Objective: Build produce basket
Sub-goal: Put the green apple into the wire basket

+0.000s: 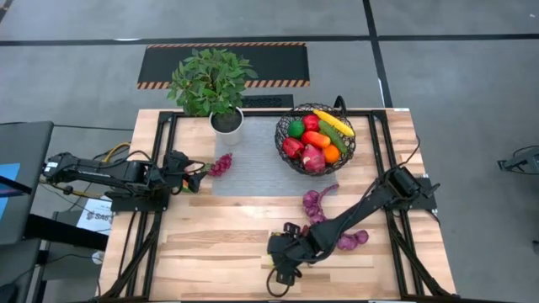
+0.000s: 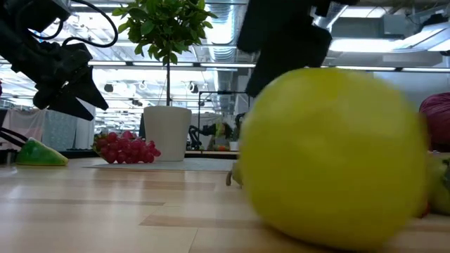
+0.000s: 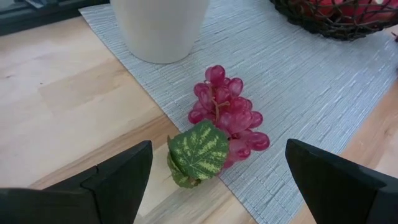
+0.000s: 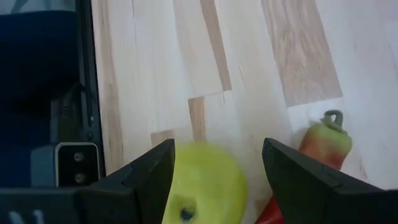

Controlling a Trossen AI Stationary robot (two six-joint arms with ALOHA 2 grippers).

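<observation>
The right gripper [image 4: 217, 171] hangs at 6 o'clock on the tabletop [image 1: 219, 227], jaws apart, straddling a yellow apple [image 4: 202, 183]. The apple is round and the grip looks off-centre; closing now may squirt it away, perhaps off the near edge. The left gripper [image 3: 214, 180], jaws wide, faces the grapes [image 3: 227, 115] at 10 o'clock. The basket [image 1: 316, 139], at 1 o'clock, is already piled high, so more produce could spill.
</observation>
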